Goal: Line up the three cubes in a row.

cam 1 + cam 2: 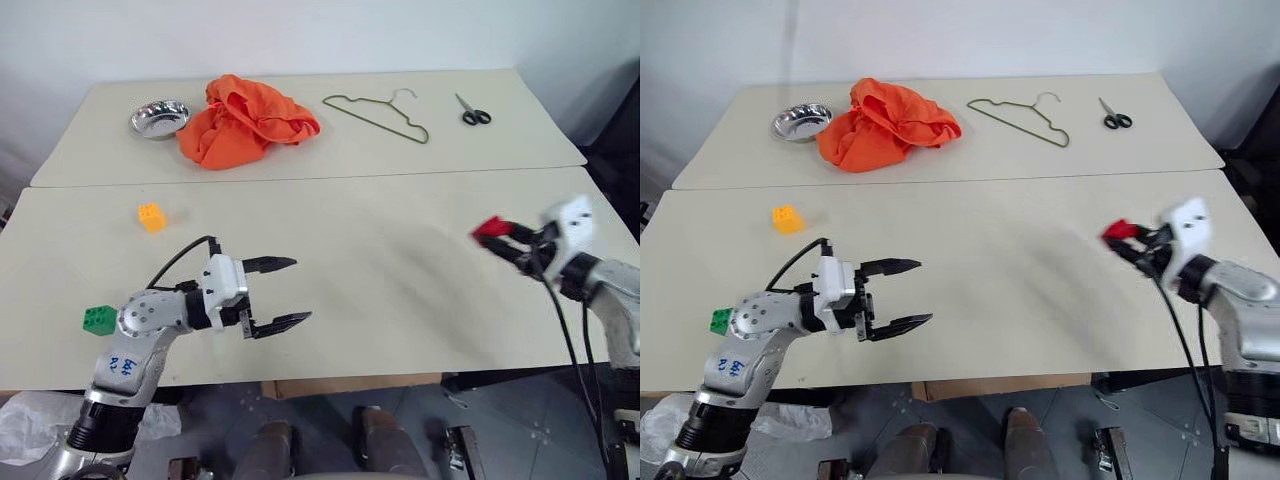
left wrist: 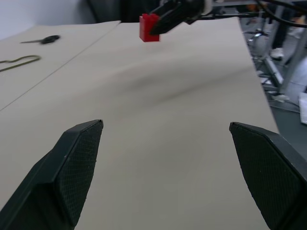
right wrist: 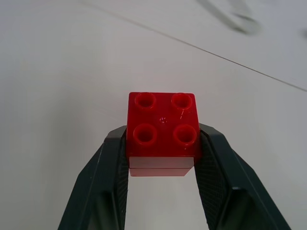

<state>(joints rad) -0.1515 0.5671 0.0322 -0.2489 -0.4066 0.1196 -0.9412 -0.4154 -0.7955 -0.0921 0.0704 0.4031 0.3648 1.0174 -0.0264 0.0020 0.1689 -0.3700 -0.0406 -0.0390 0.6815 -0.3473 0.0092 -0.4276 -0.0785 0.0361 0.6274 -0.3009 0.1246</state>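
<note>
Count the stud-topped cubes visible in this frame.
3. The red cube is clamped in the right end effector above the table; the yellow-orange cube and the green cube sit on the near table's left side.

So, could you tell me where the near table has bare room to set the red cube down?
The wide middle is bare, between the open left end effector and the right end effector holding the red cube. The yellow cube and green cube occupy the left end.

Red cube (image 3: 162, 127) lifted; yellow cube (image 1: 151, 216) and green cube (image 1: 99, 319) on table.
</note>
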